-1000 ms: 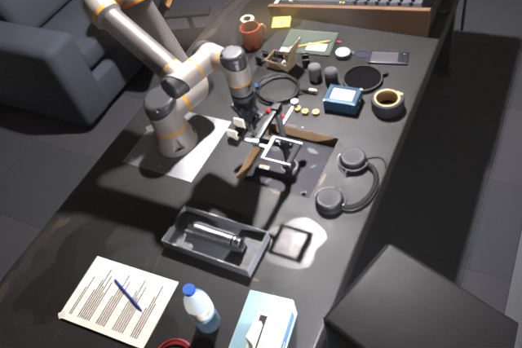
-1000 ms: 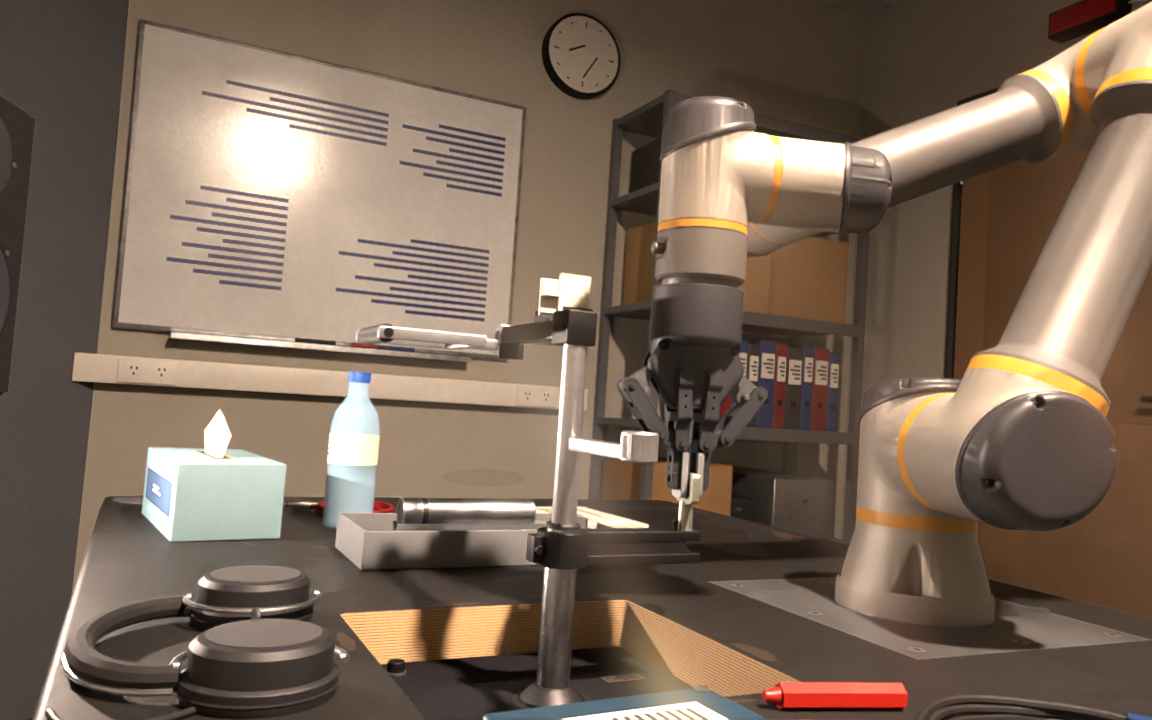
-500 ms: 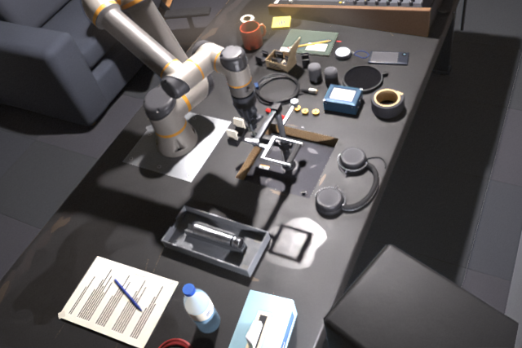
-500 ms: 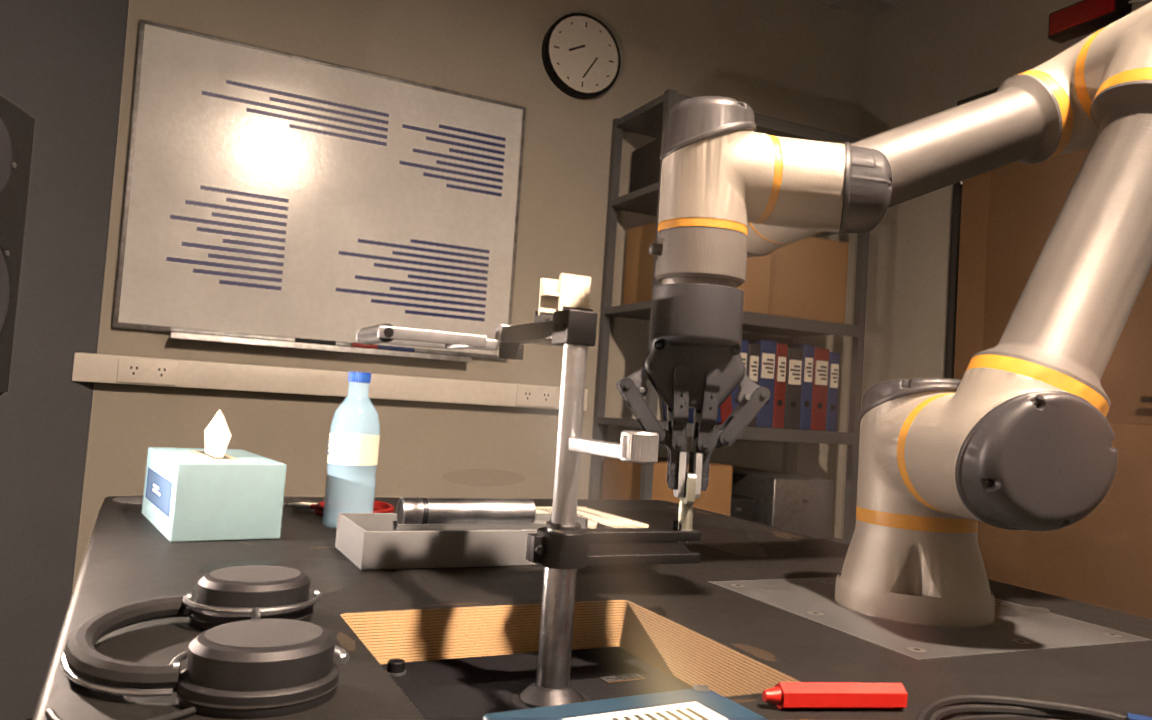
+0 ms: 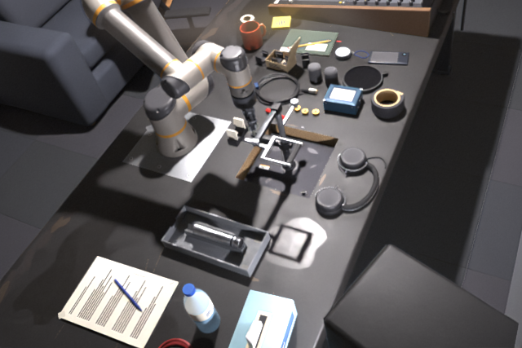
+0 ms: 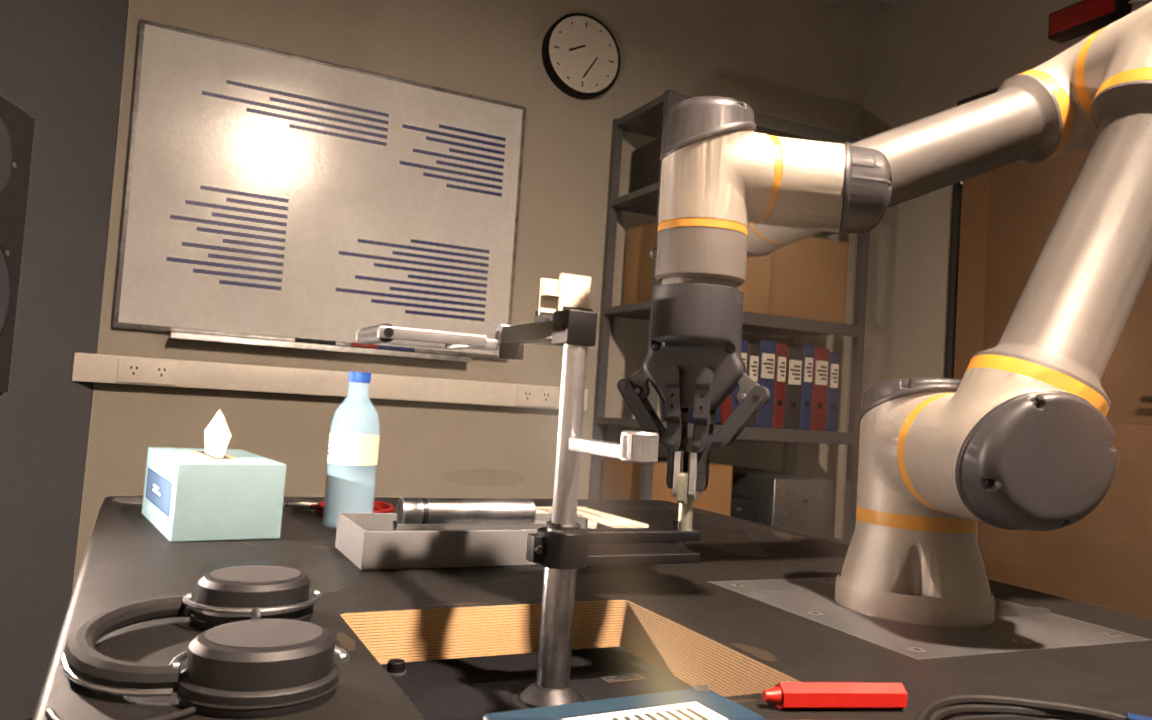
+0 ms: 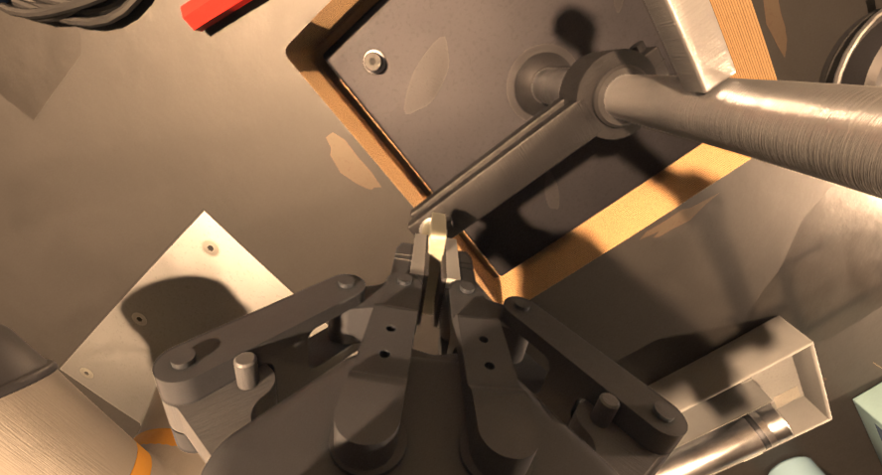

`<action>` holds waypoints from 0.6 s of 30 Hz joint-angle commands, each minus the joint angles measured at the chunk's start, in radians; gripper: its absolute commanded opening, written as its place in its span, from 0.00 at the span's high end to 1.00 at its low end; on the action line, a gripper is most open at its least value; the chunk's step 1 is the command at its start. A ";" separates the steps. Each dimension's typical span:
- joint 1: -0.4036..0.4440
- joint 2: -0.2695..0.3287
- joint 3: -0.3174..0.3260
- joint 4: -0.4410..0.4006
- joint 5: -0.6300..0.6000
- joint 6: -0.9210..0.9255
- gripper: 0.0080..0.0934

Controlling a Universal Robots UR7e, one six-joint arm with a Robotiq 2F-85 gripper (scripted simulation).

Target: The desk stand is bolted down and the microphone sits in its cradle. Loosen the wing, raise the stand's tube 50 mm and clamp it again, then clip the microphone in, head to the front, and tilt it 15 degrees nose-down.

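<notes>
The tip of the wing's grip tab (image 7: 436,240) is partly hidden between my fingers; my gripper (image 6: 686,491) is closed on that tab at the free end of the dark wing lever (image 6: 616,540), which juts sideways from the clamp collar (image 6: 555,544) on the stand's tube (image 6: 568,448). The stand rises from a base plate (image 7: 469,83) sunk in a square recess of the desk. A boom with the clip (image 6: 437,337) sits at the tube's top. The microphone (image 5: 217,236) lies in its grey cradle tray (image 5: 216,245), well away from me.
The recess's wooden rim (image 5: 310,134) borders the stand base, right below my fingers. A short white-tipped arm (image 6: 614,445) sticks out of the tube beside my gripper. Headphones (image 5: 350,184), a red marker (image 6: 836,694), a cable coil (image 5: 277,88) and a blue box (image 5: 342,99) lie around.
</notes>
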 commanded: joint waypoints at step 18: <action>0.000 0.000 0.000 -0.001 0.000 0.772 1.00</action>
